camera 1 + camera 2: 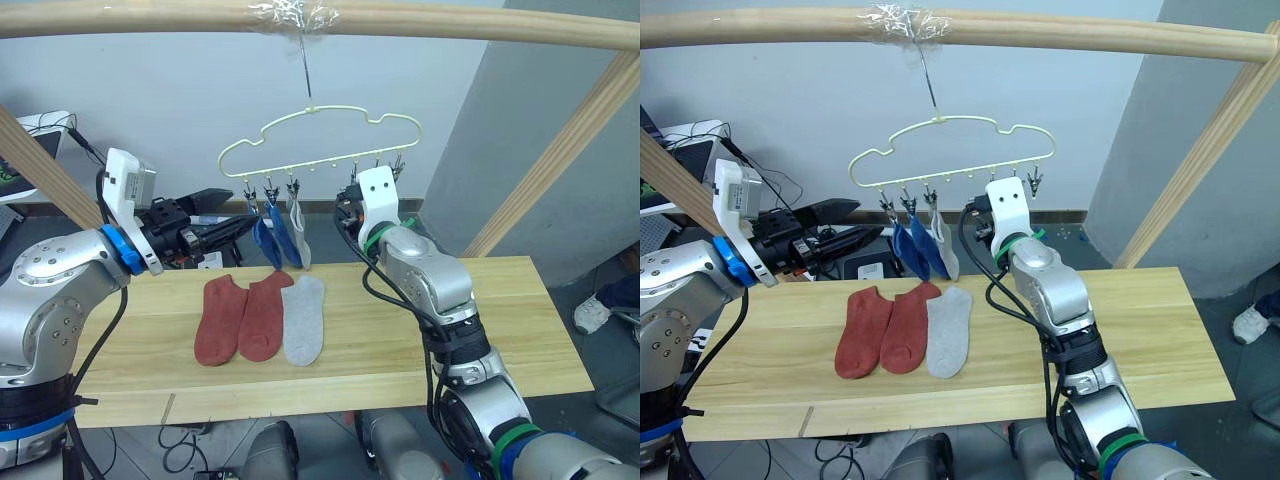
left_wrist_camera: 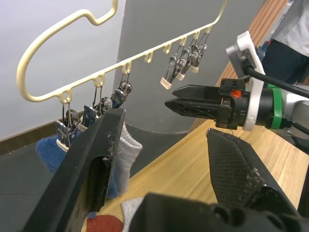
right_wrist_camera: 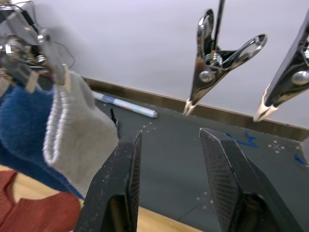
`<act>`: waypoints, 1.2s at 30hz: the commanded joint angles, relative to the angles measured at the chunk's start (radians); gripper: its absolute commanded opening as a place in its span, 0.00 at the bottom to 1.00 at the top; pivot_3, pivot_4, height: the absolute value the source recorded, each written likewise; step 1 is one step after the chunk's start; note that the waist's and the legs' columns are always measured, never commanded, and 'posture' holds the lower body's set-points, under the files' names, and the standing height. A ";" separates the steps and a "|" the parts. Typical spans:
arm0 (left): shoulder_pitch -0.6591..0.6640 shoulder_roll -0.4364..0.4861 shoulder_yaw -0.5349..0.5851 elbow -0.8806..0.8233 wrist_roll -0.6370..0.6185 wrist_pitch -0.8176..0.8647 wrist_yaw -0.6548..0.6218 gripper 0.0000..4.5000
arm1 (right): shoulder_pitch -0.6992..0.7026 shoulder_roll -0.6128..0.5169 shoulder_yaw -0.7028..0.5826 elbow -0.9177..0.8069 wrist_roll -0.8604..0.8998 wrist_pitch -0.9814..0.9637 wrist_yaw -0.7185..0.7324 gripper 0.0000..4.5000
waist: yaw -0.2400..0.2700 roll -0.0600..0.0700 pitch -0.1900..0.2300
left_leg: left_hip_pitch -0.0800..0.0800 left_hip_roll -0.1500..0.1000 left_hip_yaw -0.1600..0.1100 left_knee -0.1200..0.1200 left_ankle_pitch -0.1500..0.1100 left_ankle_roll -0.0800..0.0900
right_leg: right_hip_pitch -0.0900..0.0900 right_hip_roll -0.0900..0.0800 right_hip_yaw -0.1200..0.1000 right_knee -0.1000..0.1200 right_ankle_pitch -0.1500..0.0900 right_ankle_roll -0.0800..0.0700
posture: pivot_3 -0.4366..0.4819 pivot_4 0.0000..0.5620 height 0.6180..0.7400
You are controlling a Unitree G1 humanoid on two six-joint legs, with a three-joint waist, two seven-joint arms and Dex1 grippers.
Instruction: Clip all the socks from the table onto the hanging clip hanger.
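Three socks point(image 1: 262, 318) lie on the desk point(image 1: 500, 330), long axes running front to back, below and between our empty grippers. Left gripper point(image 1: 243, 226) and right gripper point(image 2: 181, 105) both stand apart, about equally near, up by the clip hanger point(image 1: 320, 140).

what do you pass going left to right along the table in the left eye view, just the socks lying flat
first rust-red sock → second rust-red sock → light grey sock, all lying flat on the table

Soft knit socks point(image 1: 260, 318), grainy wood table point(image 1: 500, 330), shiny (probably metal) clips point(image 3: 212, 67).
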 commanded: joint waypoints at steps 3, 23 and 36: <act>-0.006 0.003 0.035 -0.029 -0.006 -0.001 0.009 0.69 | -0.067 0.028 -0.039 0.044 -0.020 -0.065 -0.024 0.43 | 0.002 0.000 0.000 | 0.000 0.000 0.000 0.000 0.000 0.000 | 0.000 0.000 0.000 0.000 0.000 0.000 | 0.25 0.40 1.00; 0.023 -0.022 0.050 -0.057 -0.018 0.007 0.059 0.69 | -0.209 0.030 -0.068 0.212 -0.043 -0.180 -0.019 0.43 | 0.003 0.000 0.000 | 0.000 0.000 -0.001 0.000 0.000 0.000 | 0.000 0.000 -0.001 0.001 0.000 0.000 | 0.25 0.40 1.00; 0.040 -0.025 0.068 -0.077 -0.023 0.024 0.076 0.69 | -0.227 0.029 -0.072 0.253 -0.046 -0.196 -0.029 0.43 | 0.003 0.000 0.000 | -0.001 0.000 -0.001 0.000 0.000 0.000 | 0.000 -0.001 -0.001 0.001 0.000 0.000 | 0.26 0.40 1.00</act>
